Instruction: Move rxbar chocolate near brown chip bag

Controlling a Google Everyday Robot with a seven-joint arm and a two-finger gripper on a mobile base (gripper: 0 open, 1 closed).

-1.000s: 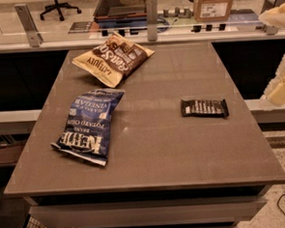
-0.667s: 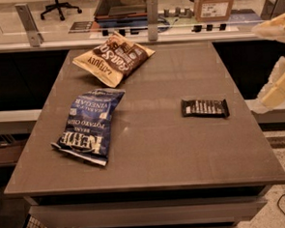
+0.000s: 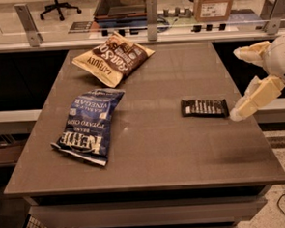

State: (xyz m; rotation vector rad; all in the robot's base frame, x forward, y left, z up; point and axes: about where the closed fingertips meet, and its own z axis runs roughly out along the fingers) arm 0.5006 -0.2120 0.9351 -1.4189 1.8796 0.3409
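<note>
So the rxbar chocolate [image 3: 204, 108] is lying flat close to the right edge of the worktop [image 3: 174, 152], roughly halfway along it. The tool [image 3: 236, 83] hangs just off that right edge, its two cream fingers [image 3: 257, 95] spread apart with nothing between them; the lower fingertip is just beside the bar's right end (can't tell if it actually touches). The brown chip bag [image 3: 114, 57] sits at the far edge, toward the far-left corner, well apart from the bar. A blue Kettle chip bag [image 3: 89, 126] lies toward the left edge.
</note>
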